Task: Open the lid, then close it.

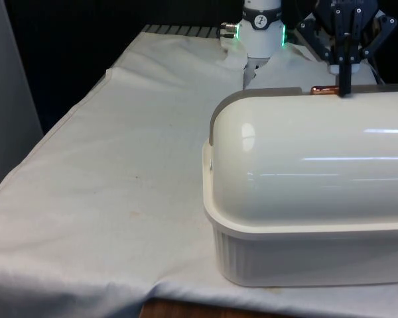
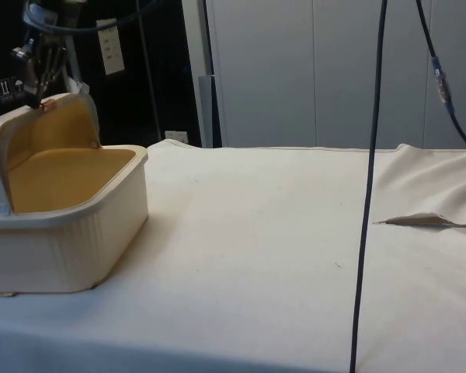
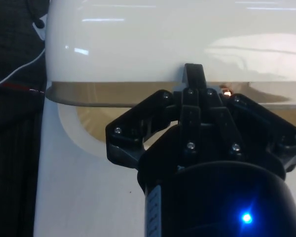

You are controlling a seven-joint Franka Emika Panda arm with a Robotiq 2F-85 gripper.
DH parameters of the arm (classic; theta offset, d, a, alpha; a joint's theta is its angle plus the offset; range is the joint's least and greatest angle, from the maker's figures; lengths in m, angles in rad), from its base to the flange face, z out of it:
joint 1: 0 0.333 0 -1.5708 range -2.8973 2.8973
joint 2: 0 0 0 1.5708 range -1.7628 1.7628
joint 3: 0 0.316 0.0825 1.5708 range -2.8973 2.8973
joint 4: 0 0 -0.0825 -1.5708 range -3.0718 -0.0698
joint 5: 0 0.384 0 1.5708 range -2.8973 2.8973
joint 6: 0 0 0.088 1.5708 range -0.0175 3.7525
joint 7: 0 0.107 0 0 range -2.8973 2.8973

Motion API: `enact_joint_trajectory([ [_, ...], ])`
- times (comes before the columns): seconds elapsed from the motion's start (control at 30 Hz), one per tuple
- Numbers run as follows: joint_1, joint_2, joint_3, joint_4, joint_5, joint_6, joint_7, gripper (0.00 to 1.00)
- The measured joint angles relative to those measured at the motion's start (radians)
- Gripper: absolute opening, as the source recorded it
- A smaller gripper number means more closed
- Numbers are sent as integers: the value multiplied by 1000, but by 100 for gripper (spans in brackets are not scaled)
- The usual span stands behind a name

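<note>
With my gripper (image 1: 345, 83) seemingly closed and empty against the lid's edge beside the copper handle (image 1: 324, 90) at upper right, the rolled-back lid (image 1: 305, 159) could slip free and slam onto the bread box (image 2: 62, 225).

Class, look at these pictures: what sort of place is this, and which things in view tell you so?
Probably a robot test lab, not a kitchen: a cream plastic bread box sits alone on a table under a white cloth, a black two-finger gripper at its raised lid, black cables hanging.
</note>
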Motion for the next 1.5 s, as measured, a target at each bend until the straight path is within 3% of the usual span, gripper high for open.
enact_joint_trajectory([
  [0.6,0,-43,2,-58,0,-31,-22,0],
  [1.5,1,-95,5,-133,0,-142,-55,0],
])
